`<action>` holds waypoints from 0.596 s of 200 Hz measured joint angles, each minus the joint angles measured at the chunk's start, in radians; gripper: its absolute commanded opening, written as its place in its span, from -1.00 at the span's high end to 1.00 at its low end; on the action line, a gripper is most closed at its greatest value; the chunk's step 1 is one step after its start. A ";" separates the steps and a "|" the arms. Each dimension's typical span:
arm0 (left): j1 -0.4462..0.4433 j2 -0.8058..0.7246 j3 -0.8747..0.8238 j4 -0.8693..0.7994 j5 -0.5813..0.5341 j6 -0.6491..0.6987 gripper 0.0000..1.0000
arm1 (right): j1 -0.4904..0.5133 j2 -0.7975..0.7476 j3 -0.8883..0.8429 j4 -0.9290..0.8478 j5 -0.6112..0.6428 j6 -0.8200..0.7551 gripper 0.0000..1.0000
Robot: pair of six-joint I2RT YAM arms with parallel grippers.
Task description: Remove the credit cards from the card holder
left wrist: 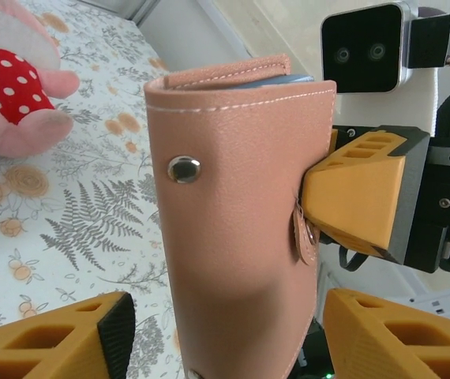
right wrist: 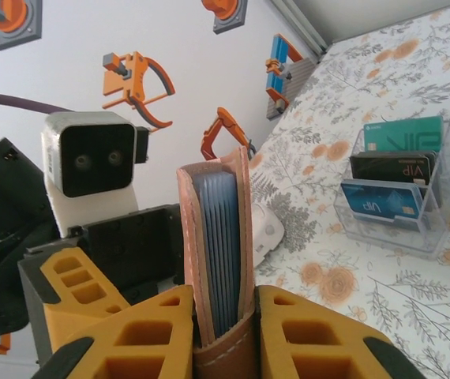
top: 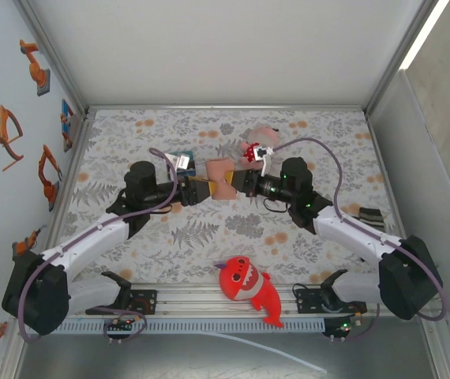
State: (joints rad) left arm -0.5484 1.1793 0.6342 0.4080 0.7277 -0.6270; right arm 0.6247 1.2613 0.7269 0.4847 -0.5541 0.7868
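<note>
right wrist view has the card holder [right wrist: 187, 237] standing between the fingers of the right gripper [right wrist: 223, 300], which is clamped on its closure-tab side. the tan covers part slightly at the open edge facing the camera and blue-grey layers [right wrist: 221, 229] show between them; whether those are credit cards or pockets i cannot tell. from the left wrist, the left gripper [left wrist: 225, 316] has its jaws apart, one finger on each side of the holder, close but seemingly not pressing. the closure tab [left wrist: 308, 233] hangs loose against the right gripper's finger.

the holder looks light and soft, so it will likely bend or twist under a pull unless the right grip is firm. cards inside would be thin, stiff and slick; i would pinch one by its exposed edge, flat faces between the pads, and draw it straight out along the pocket.

top external view puts both grippers nose to nose with the holder between them. a clear card stand [top: 181, 160] sits just beside the left gripper on the side away from the bases, and a pink plush toy [top: 258, 140] just past the right gripper. freer room lies upward and back toward the bases.
</note>
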 measured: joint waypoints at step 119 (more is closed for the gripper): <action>-0.001 0.037 -0.011 0.114 0.052 -0.050 -0.21 | -0.008 0.018 0.010 0.119 -0.025 0.072 1.00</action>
State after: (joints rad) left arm -0.5495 1.2160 0.6231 0.5217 0.7799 -0.6773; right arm 0.6163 1.2793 0.7364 0.6033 -0.5789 0.8585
